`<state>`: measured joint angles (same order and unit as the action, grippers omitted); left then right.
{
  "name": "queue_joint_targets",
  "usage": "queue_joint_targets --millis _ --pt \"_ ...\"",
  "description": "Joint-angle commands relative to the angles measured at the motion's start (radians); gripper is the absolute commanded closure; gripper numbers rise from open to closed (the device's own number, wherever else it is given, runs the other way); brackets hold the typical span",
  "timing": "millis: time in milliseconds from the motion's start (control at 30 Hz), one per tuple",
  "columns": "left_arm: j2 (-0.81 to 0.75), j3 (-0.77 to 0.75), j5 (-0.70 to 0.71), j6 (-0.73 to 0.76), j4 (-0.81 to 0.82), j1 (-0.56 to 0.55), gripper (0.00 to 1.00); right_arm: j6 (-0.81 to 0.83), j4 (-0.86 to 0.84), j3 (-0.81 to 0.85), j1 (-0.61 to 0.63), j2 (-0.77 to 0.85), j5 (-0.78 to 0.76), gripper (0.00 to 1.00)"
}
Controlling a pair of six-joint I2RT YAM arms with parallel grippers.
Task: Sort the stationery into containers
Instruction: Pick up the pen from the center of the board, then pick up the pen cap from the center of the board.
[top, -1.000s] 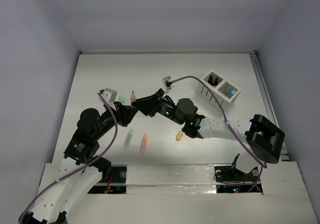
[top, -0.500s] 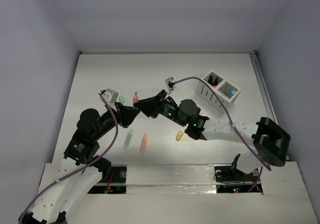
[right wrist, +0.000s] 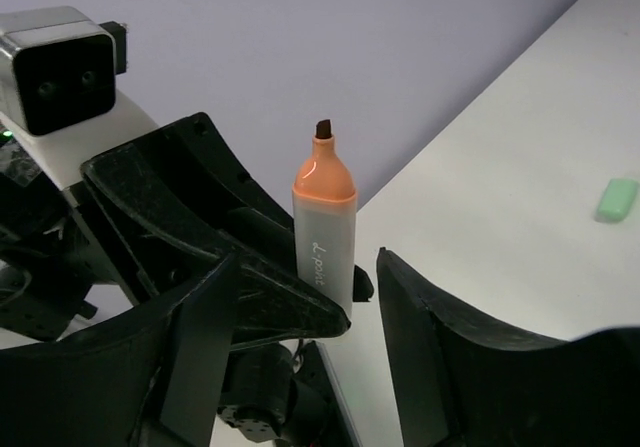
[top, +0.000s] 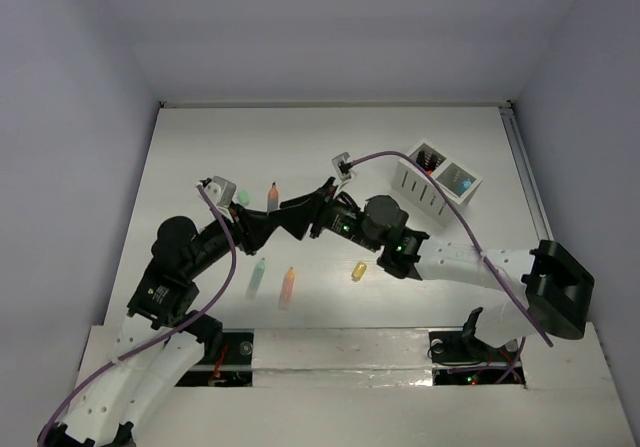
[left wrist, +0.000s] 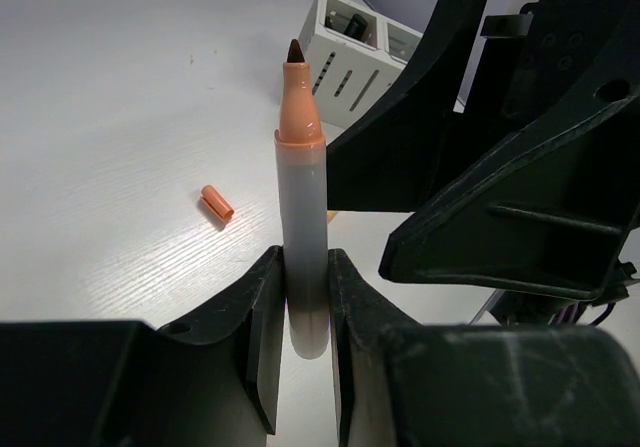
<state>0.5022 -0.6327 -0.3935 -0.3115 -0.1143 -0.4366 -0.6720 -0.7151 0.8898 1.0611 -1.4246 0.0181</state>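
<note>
Now that the right gripper (right wrist: 310, 267) has sprung its jaws wide, the uncapped orange highlighter (left wrist: 303, 217) stands upright in the left gripper (left wrist: 305, 267) alone (clamped tight) above the middle of the tabletop (top: 330, 137), well apart from the white box (top: 437, 180) near the far right corner, so it is not yet sorted.

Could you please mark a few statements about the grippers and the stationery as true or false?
1. The left gripper is shut on the orange highlighter. True.
2. The highlighter is capped. False: its tip is bare; an orange cap lies on the table.
3. The right gripper clamps the highlighter. False: its jaws stand open either side of it.
4. The white box stands on the table. True.
</note>
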Motion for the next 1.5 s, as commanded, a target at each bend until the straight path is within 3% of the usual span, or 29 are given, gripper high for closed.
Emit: queue_joint_targets --millis 0,400,533,667,800,1000,1167,1300,1467 --pt "0.01 -0.002 -0.047 0.0 0.073 0.004 1.0 -0.021 -0.017 0.015 -0.016 0.058 0.037 0.36" --pt "0.03 -0.015 -0.042 0.006 0.081 0.004 1.0 0.041 0.104 -0.08 -0.058 0.2 0.046 0.16" --pt "0.045 -0.021 -0.048 0.008 0.085 0.004 1.0 0.063 0.221 -0.149 -0.067 0.312 -0.048 0.16" --pt "0.068 -0.024 -0.083 0.003 0.091 0.004 1.0 0.066 0.369 -0.21 -0.087 0.401 -0.159 0.29" --pt "0.055 -0.012 -0.155 0.008 0.107 0.004 1.0 0.052 0.518 -0.264 -0.118 0.464 -0.265 0.52" --pt "0.036 -0.005 -0.238 0.018 0.133 0.004 1.0 0.022 0.706 -0.284 -0.231 0.452 -0.29 0.62" --pt "0.03 -0.019 -0.268 0.048 0.116 0.004 1.0 0.018 0.813 -0.282 -0.314 0.408 -0.288 0.6" --pt "0.025 0.01 -0.312 0.051 0.145 -0.005 1.0 0.028 0.842 -0.275 -0.352 0.366 -0.287 0.46" --pt "0.01 0.025 -0.326 0.055 0.154 -0.014 1.0 0.031 0.852 -0.273 -0.417 0.313 -0.241 0.4"
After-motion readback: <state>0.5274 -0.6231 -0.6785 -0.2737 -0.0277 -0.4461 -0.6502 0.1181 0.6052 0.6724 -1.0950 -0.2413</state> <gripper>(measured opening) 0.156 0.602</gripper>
